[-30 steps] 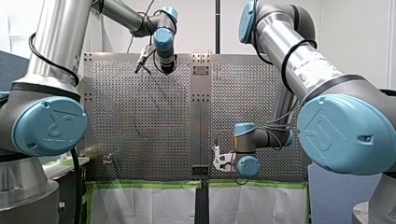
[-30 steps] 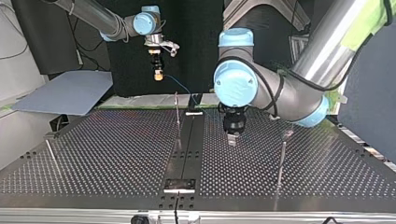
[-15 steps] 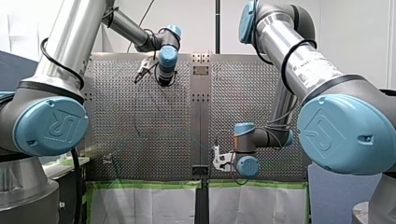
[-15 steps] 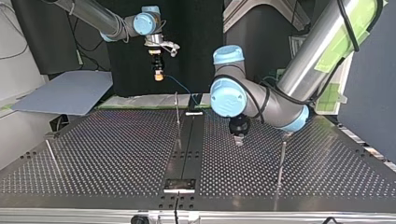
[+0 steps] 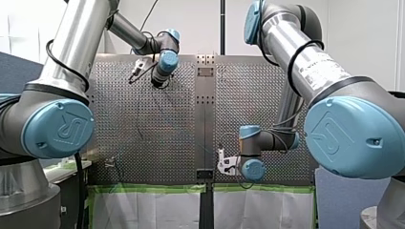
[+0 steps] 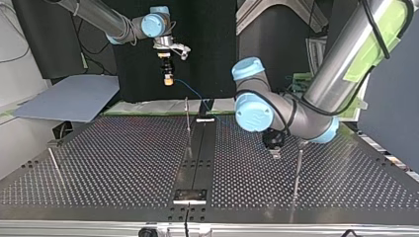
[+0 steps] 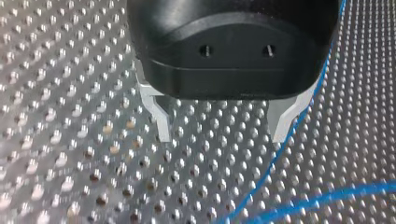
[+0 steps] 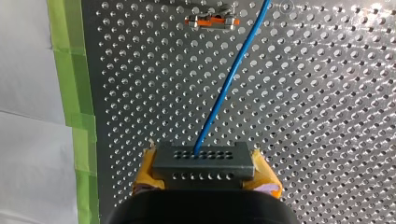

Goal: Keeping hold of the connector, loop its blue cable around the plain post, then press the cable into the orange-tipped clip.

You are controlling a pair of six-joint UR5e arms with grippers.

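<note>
right jaws pinch the small dark grey connector block [image 8: 203, 163] above the perforated metal surface [image 6: 123, 158], upper left of centre in the top view. its thin blue cable [image 8: 229, 84] looks light and floppy, the rigid block the surest hold. left jaws spread, empty.

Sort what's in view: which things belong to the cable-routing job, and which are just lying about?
Job: connector held in my right pincer; blue cable; orange-tipped clip; upright posts, the plain one not told apart; my open left pincer.
Lying about: green tape; grey sheet at the top view's left.
</note>
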